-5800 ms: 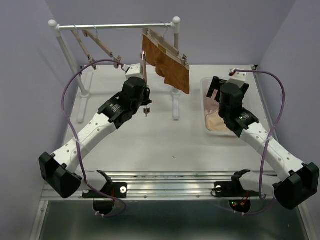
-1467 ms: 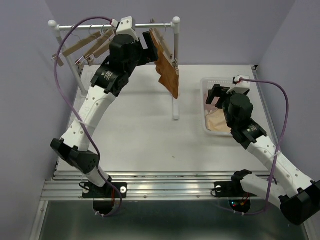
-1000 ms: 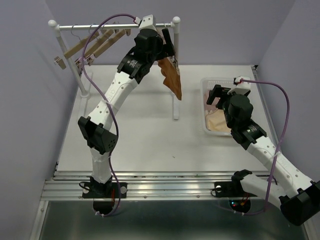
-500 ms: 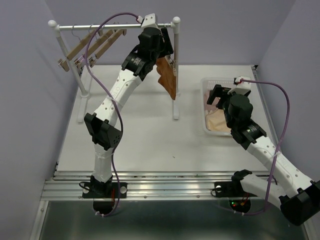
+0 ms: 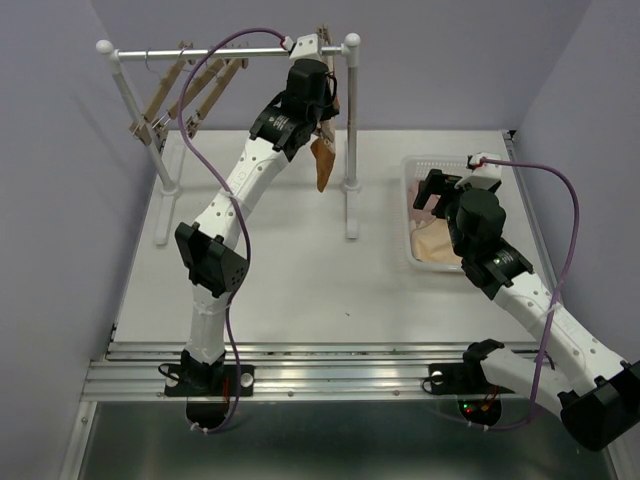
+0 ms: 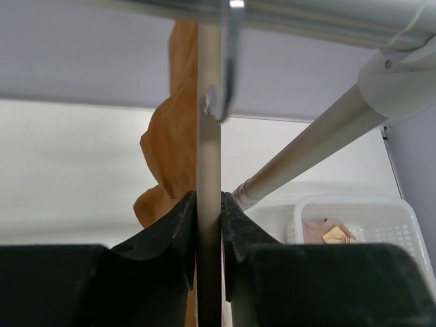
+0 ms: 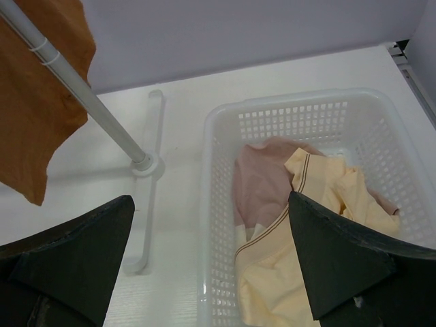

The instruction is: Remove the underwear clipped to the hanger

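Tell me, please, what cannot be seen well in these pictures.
- Clips of the hanger: top view, behind the left arm; left wrist view, hanger seen edge-on, lower part behind the left gripper.
- Orange underwear: right wrist view, cut off by the top left edge.
- Basket contents: top view, partly under the right arm.

My left arm reaches high and far forward, its pincer (image 6: 209,204) clamped tight on the thin edge of the hanger (image 6: 209,88), while my right arm sits low and bent, its pincer (image 7: 210,197) spread wide, tilted downward.
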Action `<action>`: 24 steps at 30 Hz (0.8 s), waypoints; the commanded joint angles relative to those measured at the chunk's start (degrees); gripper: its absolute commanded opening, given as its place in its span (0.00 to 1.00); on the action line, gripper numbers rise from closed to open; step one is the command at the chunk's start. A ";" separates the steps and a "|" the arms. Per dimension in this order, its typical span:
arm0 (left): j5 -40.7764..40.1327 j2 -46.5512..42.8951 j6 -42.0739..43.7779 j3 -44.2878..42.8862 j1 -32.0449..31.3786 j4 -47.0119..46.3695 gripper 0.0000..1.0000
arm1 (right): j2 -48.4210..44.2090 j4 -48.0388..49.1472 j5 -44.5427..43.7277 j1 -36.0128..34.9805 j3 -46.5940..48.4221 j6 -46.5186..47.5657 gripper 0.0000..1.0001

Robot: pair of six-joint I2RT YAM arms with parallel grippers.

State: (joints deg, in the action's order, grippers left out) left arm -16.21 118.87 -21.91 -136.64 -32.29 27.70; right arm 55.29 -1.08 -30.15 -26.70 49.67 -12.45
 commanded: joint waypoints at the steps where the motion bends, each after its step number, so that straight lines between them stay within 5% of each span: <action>1: -2.51 -2.76 1.43 -2.23 -0.05 -1.51 0.15 | -0.53 1.26 0.36 -0.11 -0.10 -0.47 1.00; 4: -4.18 -4.17 2.22 -1.27 -0.14 -1.86 0.00 | -0.44 1.35 0.71 -0.11 -0.10 -0.56 1.00; 24: -12.09 -11.99 11.54 5.15 -2.42 -4.06 0.00 | 0.70 1.35 2.64 -0.11 0.16 -0.38 1.00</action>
State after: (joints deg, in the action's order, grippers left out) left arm -25.23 111.22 -12.25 -132.22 -33.85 27.62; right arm 55.88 -1.08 -28.03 -26.70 49.67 -12.47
